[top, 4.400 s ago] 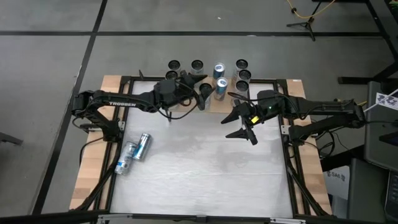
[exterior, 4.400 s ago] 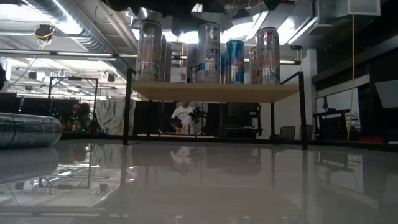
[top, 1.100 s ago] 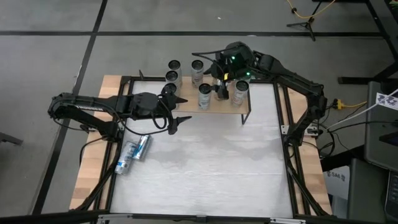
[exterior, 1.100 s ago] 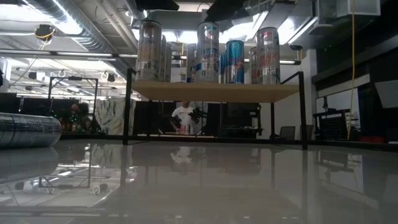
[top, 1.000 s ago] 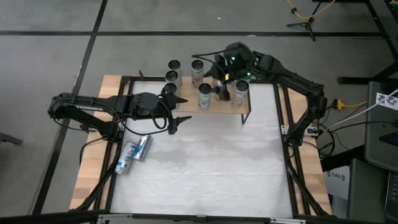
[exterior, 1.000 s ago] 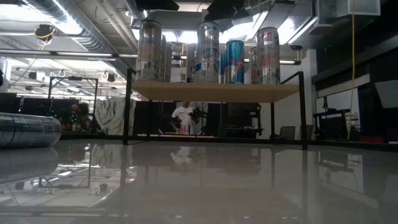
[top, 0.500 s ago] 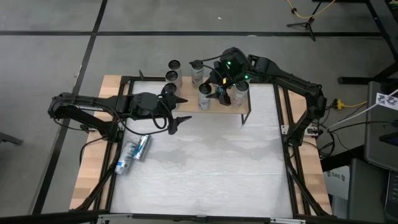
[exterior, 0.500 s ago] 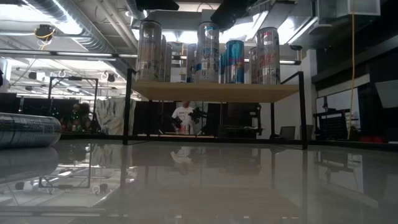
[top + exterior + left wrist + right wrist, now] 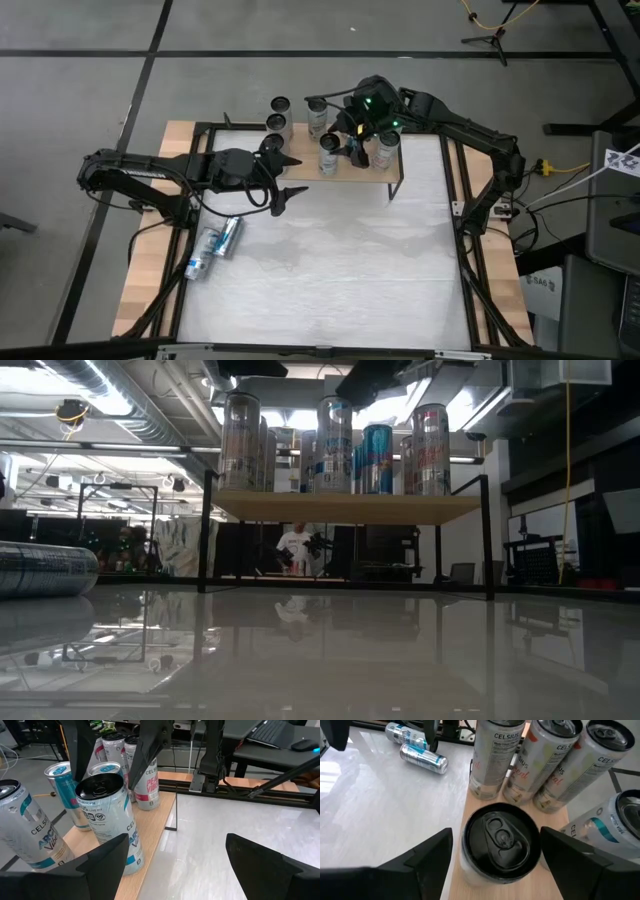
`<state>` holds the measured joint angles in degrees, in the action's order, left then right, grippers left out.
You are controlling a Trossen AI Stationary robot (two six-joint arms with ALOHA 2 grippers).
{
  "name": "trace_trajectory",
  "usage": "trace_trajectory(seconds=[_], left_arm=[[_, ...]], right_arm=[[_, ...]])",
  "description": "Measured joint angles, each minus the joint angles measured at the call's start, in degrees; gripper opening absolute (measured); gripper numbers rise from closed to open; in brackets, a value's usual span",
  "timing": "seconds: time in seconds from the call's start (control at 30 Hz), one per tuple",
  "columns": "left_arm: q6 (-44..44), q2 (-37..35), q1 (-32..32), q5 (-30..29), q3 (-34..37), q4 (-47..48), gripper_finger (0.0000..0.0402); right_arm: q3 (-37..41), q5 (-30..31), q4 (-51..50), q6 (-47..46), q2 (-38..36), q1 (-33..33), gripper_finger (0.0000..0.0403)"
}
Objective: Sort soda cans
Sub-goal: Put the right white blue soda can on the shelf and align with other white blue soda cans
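Several slim soda cans stand upright on a low wooden shelf (image 9: 345,170) at the table's far side; they also show in the low view (image 9: 335,445). My right gripper (image 9: 345,142) hangs open over the shelf. Its fingers stand on either side of a dark-topped can (image 9: 501,842), apart from it; the same can shows in the high view (image 9: 327,150). My left gripper (image 9: 298,174) is open and empty, just left of the shelf's near edge. It faces a dark-topped can (image 9: 107,815). Two more cans (image 9: 218,245) lie on their sides at the table's left.
Three white cans (image 9: 535,760) stand close behind the dark-topped one, and a blue-labelled can (image 9: 615,827) stands beside it. The shelf's black frame legs (image 9: 205,530) rise from the table. The lying can (image 9: 45,568) rests near the left edge. The glossy tabletop (image 9: 340,270) spreads toward the near side.
My right gripper has gone from in front of the shelf back toward the far cans and now stands over the dark-topped can on the shelf, still open.
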<state>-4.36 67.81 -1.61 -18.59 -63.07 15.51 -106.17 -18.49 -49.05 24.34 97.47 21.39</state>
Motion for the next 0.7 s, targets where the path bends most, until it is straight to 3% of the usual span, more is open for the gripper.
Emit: trace_trajectory(seconds=[0.7], left_arm=[[-0.02, 0.02, -0.11, 0.02, 0.00, 0.02, 0.0327]], right_arm=[[0.00, 3.07, 0.72, 0.00, 2.15, 0.00, 0.0296]])
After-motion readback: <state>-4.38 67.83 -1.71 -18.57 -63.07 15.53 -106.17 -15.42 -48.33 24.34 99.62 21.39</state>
